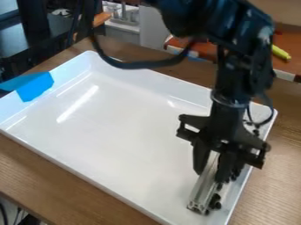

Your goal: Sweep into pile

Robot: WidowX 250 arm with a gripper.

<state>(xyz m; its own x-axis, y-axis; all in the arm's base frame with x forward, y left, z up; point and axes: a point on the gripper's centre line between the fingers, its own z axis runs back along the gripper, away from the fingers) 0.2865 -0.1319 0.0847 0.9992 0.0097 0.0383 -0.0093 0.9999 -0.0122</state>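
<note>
One pale bar [201, 193], gripped between black fingers [200, 159], low in a white tray [117, 127]. Small dark pieces [215, 205], strung beside the bar and near the tray's right side. Step in hand: sweeping, apparently. Next move: bar low, pushing along that side to bunch pieces

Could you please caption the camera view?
Gripper holding a pale bar beside dark pieces in a white tray.

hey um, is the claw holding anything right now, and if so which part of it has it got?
Yes, the claw has a bar, gripped toward its upper end; the lower end sticks out beside the dark bits.
</note>
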